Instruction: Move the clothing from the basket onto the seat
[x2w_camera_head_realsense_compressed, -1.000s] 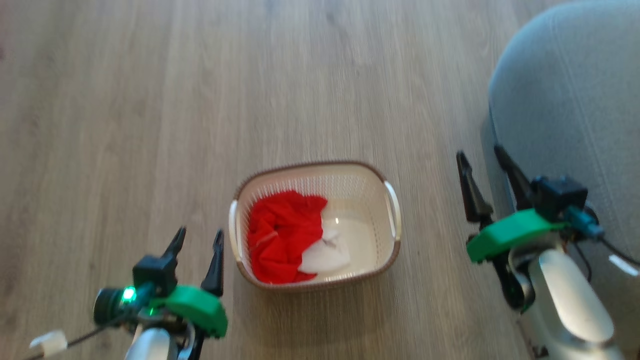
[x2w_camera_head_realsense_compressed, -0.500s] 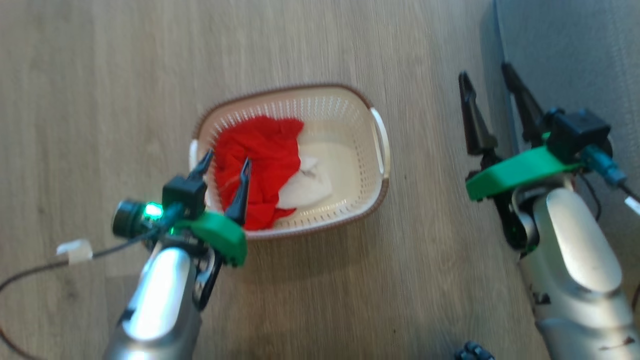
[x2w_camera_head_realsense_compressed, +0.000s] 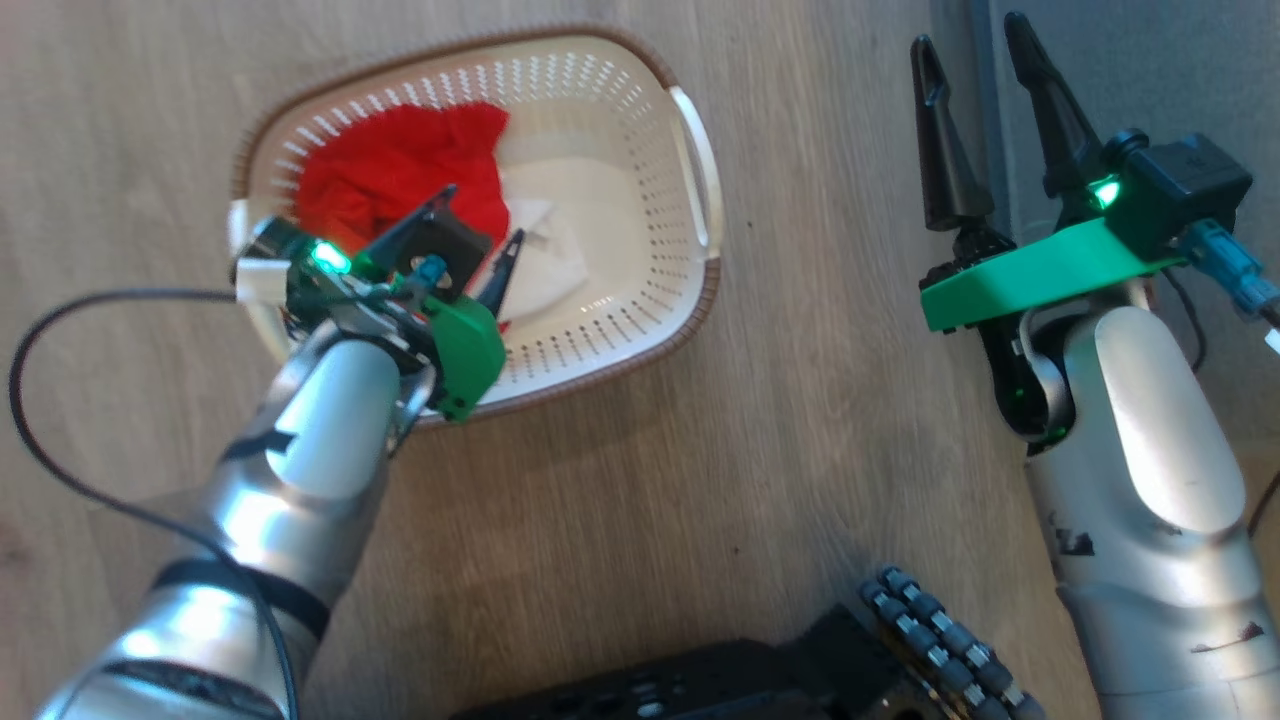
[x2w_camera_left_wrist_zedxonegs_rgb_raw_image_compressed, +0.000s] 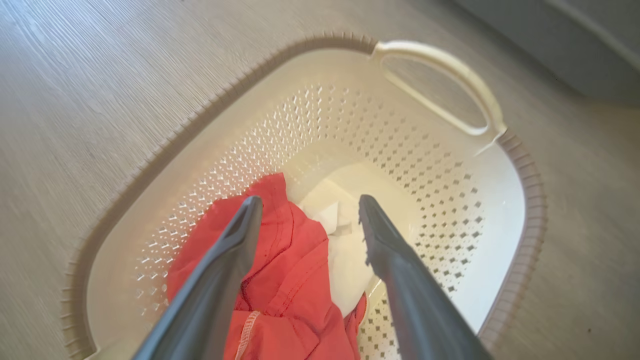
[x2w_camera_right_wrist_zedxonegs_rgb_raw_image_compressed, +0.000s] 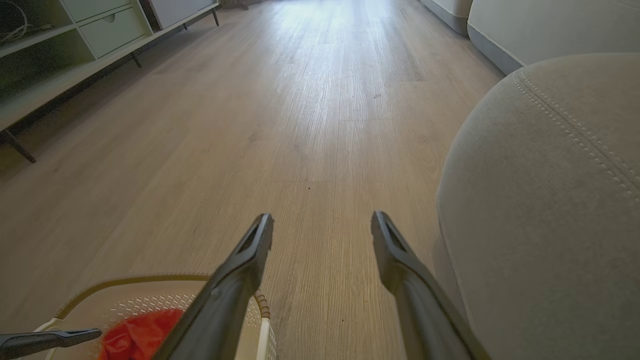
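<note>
The red clothing (x2w_camera_head_realsense_compressed: 400, 175) lies bunched at one end of the basket (x2w_camera_head_realsense_compressed: 640, 130), beside a white cloth. The left gripper (x2w_camera_head_realsense_compressed: 485, 212) hangs over it, fingers spread, empty. The right gripper (x2w_camera_head_realsense_compressed: 968, 30), likewise spread, hovers beside the seat (x2w_camera_right_wrist_zedxonegs_rgb_raw_image_compressed: 540, 200).

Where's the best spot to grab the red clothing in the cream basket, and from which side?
Grip the raised ridge of the soft red fabric clothing, probably coming straight down from above: the walls of the cream perforated plastic basket close off every side, and the open left gripper hangs over that heap.
</note>
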